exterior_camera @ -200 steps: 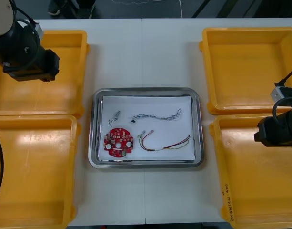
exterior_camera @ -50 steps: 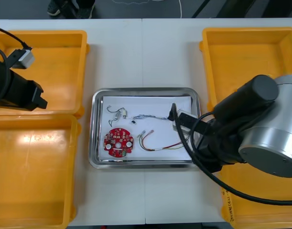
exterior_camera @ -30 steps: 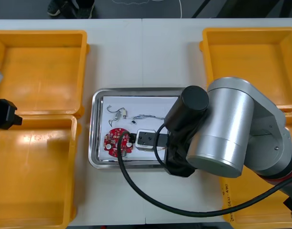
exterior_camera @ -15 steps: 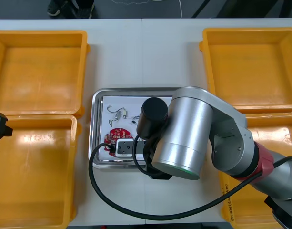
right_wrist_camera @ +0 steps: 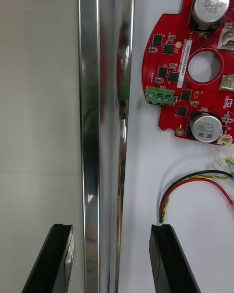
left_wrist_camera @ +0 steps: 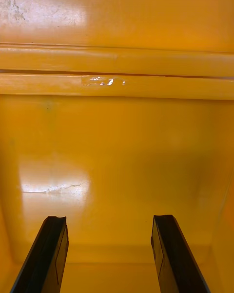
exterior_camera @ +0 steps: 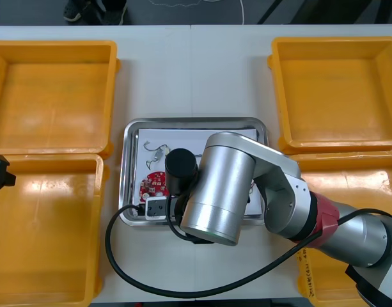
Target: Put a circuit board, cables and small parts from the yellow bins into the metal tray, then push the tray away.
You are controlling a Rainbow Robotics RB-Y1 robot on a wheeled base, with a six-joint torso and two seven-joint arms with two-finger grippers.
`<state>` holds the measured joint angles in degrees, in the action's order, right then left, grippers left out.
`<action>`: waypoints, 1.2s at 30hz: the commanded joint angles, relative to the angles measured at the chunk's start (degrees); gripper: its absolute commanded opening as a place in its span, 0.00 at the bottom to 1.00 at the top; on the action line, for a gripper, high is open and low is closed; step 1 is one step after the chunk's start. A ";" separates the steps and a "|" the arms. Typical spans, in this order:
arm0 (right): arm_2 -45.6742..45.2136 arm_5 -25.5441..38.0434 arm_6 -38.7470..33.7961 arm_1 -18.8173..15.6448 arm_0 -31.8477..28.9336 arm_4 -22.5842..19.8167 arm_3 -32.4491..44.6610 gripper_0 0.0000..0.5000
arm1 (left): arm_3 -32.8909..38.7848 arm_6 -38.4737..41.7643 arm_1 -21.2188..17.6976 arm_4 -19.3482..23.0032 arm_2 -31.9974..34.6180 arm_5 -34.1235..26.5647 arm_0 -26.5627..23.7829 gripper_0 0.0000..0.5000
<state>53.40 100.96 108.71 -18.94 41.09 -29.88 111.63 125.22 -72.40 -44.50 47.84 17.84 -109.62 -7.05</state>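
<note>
We saw bright, even light from above, which left pale glare patches on the glossy floor of the near-left yellow plastic bin point(exterior_camera: 52, 185) and long white streaks down the mirror-like rim of the shiny rectangular metal tray point(right_wrist_camera: 90, 127).

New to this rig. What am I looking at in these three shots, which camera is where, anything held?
It's a two-armed robot. The wide shot looks down from above the arms at a table with yellow bins and a metal tray between them. The silver shape is the right arm, reaching across the tray. The two upright shots come from wrist cameras, and the black prongs are each gripper's fingers. The right gripper is open, straddling the tray's rim, near a round red circuit board and a red and yellow cable on the white lining. The left gripper is open over one of the left bins. Nothing is held.
</note>
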 commanded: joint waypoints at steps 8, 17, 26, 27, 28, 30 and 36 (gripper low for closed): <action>2.85 -2.70 3.53 1.71 2.24 2.02 -2.73 0.90 | 1.70 0.24 -2.09 0.32 1.76 -0.38 1.08 1.00; 4.08 -3.49 3.79 1.71 2.24 2.72 -3.88 0.90 | 1.70 0.24 -2.09 0.32 1.76 -0.38 1.08 1.00; 5.92 -3.58 3.53 1.71 2.24 3.95 -3.88 0.90 | 1.70 0.24 -2.09 0.32 1.76 -0.38 1.08 1.00; 6.01 -3.58 3.44 1.71 2.24 3.95 -3.96 0.90 | 1.70 0.24 -2.09 0.32 1.76 -0.38 1.08 1.00; 6.01 -3.58 3.44 1.71 2.24 4.13 -3.96 0.90 | 1.70 0.24 -2.09 0.32 1.76 -0.38 1.08 1.00; 6.10 -3.58 3.35 1.62 2.15 4.21 -3.96 0.87 | 1.70 0.24 -2.09 0.32 1.76 -0.38 1.08 1.00; 6.28 -4.55 3.53 1.71 2.24 3.78 -5.37 0.86 | 1.70 0.24 -2.09 0.32 1.76 -0.38 1.08 1.00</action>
<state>58.73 97.58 110.65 -18.65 41.31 -26.14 106.46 125.23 -72.40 -44.50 47.93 17.85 -109.62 -7.05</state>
